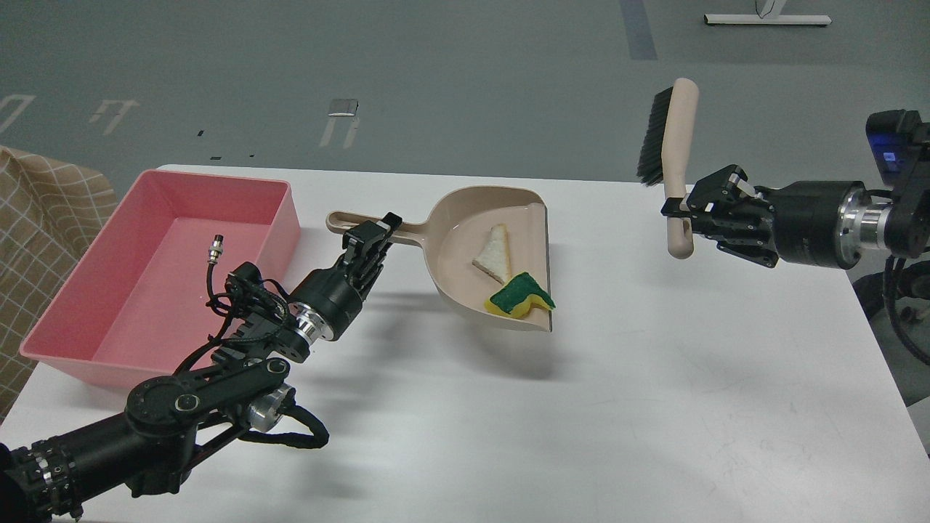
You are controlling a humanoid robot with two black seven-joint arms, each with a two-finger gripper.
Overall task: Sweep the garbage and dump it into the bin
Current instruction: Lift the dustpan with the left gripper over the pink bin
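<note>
My left gripper (pixel 378 231) is shut on the handle of the beige dustpan (pixel 458 247) and holds it lifted above the white table. In the pan lie the garbage pieces: a white triangular bread slice (pixel 494 253) and a yellow sponge with a green top (pixel 520 296) near the pan's lip. The pink bin (pixel 167 269) stands on the table to the left of the pan and is empty. My right gripper (pixel 681 211) is shut on the handle of the beige brush (pixel 672 138), held upright at the right with its black bristles facing left.
The white table (pixel 617 407) runs to its right edge near my right arm. A checked tan cloth (pixel 43 218) lies off the table's left side, beside the bin. Grey floor lies beyond the far edge.
</note>
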